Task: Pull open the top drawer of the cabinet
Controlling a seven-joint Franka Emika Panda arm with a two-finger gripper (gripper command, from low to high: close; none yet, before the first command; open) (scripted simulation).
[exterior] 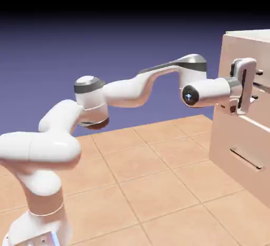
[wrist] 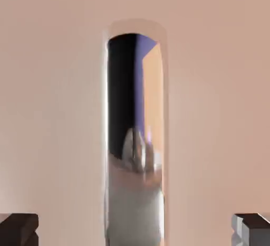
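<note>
The pale beige-pink cabinet (exterior: 253, 35) stands at the right edge of the exterior view. My gripper (exterior: 257, 85) is pressed up to the top drawer (exterior: 228, 55), one finger above and one below its handle, and the arm hides most of that bar. In the hand view the handle (wrist: 134, 134) is a shiny metal bar running up the middle of the drawer front (wrist: 52, 107). It lies between my gripper's (wrist: 135, 232) two grey fingertips (wrist: 18, 229), which sit far apart in the bottom corners. The jaws are open around the bar and do not touch it.
Below sits the lower drawer (exterior: 237, 144) with its own dark bar handle (exterior: 246, 158). The arm reaches from the lower left across a tan tiled surface (exterior: 147, 176) to the cabinet.
</note>
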